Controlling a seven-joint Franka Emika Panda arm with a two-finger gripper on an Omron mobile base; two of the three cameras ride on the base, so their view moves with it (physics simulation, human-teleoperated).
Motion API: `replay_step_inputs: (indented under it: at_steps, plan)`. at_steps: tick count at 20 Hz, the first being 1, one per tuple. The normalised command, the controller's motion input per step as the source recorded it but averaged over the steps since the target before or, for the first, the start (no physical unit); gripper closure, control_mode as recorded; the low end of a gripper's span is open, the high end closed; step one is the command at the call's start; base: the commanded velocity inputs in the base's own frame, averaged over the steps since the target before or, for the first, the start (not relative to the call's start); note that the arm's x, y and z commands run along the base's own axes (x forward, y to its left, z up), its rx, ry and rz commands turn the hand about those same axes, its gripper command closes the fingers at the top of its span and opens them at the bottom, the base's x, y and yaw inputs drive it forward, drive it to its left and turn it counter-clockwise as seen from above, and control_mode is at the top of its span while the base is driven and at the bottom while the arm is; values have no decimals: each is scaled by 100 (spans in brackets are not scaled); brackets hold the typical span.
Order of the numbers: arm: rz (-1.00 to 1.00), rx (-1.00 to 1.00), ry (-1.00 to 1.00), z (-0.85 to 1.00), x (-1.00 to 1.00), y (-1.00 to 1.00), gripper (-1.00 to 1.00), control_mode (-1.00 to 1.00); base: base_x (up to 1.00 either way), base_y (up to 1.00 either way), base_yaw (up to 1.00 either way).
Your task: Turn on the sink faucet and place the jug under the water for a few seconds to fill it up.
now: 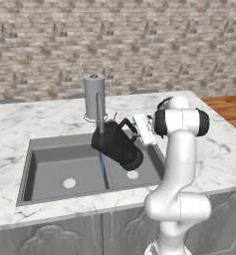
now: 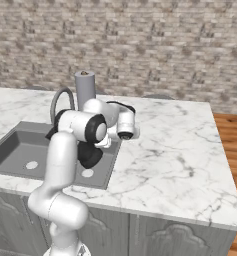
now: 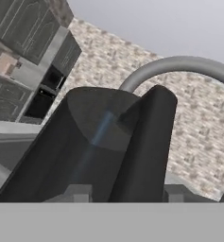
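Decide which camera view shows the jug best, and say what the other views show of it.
The left base view: the whole tilted jug hangs over the sink. The right base view shows just its round base and a bit of its rim behind the arm. The hand view shows its body and handle close up, cropped.

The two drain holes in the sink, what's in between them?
Left base view: between the drains stands the sink's centre divider, with the blue water falling just above it.

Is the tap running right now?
Yes, on: a thin blue stream of water falls from the faucet beside the tilted jug.
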Motion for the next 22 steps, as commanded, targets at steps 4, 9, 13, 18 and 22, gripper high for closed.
replay_step_inputs:
  at_steps: [4, 9, 13, 18, 22]
  plan:
    - [-16, 4, 16, 9, 0, 1, 100, -100, 0, 0, 0]
    - [-16, 2, 15, 10, -2, 2, 100, -100, 0, 0, 0]
    - [-15, 1, 14, 13, -1, 5, 100, -100, 0, 0, 0]
    - [-13, 0, 13, 10, 0, 11, 100, -100, 0, 0, 0]
    - [-10, 0, 11, 1, 0, 10, 100, -100, 0, 0, 0]
